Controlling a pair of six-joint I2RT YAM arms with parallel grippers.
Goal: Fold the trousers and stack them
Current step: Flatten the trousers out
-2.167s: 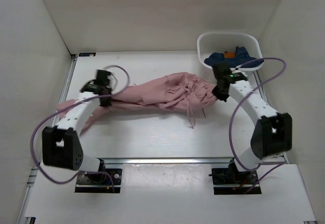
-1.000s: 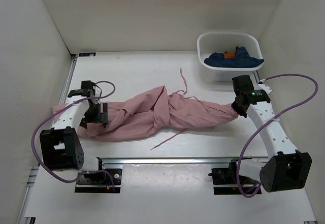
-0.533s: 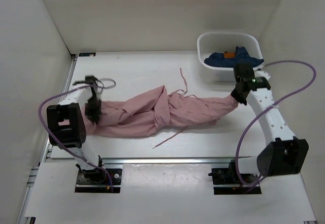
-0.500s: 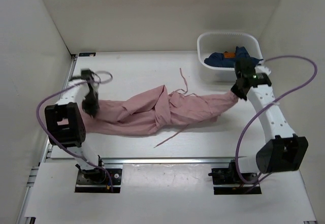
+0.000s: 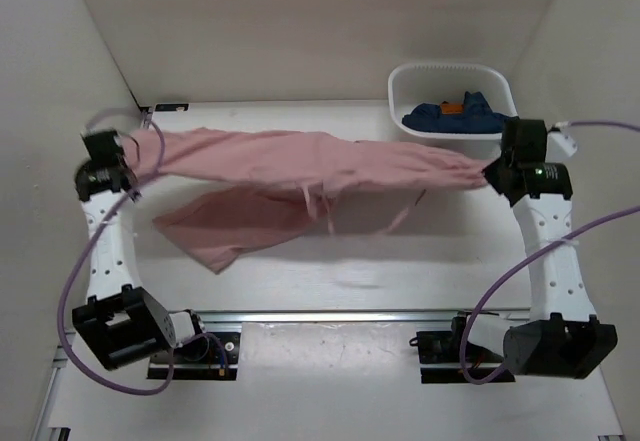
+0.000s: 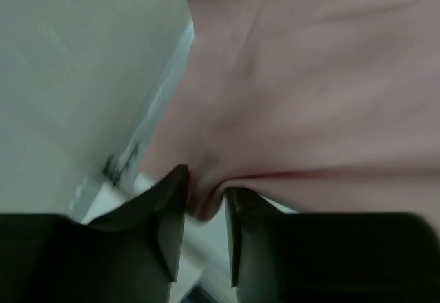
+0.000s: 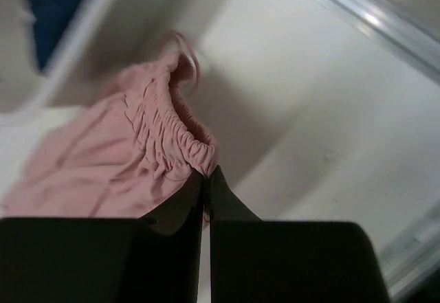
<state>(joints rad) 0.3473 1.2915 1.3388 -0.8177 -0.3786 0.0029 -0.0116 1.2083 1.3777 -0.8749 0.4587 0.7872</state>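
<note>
The dusty-pink trousers [image 5: 320, 161] hang stretched in the air between both arms, across the back of the table. One leg [image 5: 235, 226] droops to the table at the left, and thin drawstrings [image 5: 325, 206] dangle from the middle. My left gripper [image 5: 130, 166] at the far left is starting to open around a fold of the pink fabric [image 6: 206, 203]. My right gripper [image 5: 492, 173] at the right is shut on the gathered elastic waistband [image 7: 196, 148]. Both arms are raised.
A white basket [image 5: 400, 86] at the back right holds a dark blue garment [image 5: 455, 116] with an orange patch, just behind my right gripper. White walls close in on both sides. A metal rail [image 5: 330, 316] runs along the table's near edge.
Both arms have lifted and pulled apart, raising the trousers off the table and stretching them taut. The left gripper closed on the fabric's left end within the last second.
</note>
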